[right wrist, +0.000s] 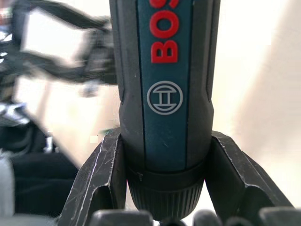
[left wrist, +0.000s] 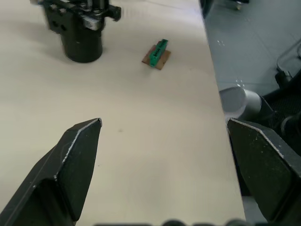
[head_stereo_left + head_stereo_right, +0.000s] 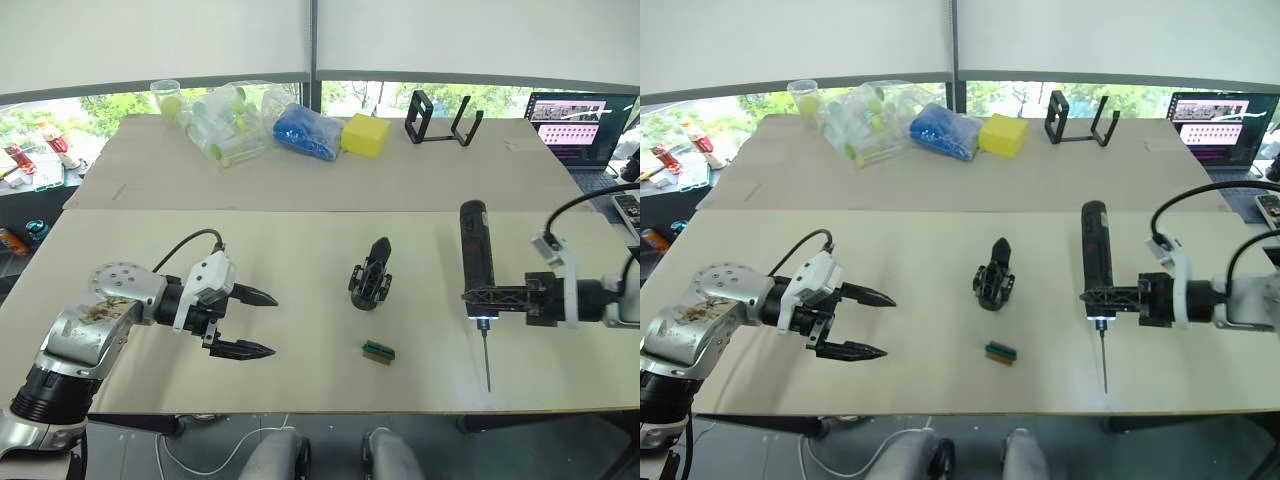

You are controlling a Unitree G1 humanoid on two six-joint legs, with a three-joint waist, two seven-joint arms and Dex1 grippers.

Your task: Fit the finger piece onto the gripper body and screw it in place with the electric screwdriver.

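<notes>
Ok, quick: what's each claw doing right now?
Left claw: open, empty, above the table.
Right claw: shut on the screwdriver, bit pointing toward the near table edge.

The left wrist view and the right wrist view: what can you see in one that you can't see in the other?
The left wrist view has the left pincer open above bare table, with the gripper body and a small green block ahead of it. The right wrist view has the right pincer shut on the electric screwdriver, whose red lettering and round logo face the camera. Both views share two black fingers rising from below and the pale table.
</notes>
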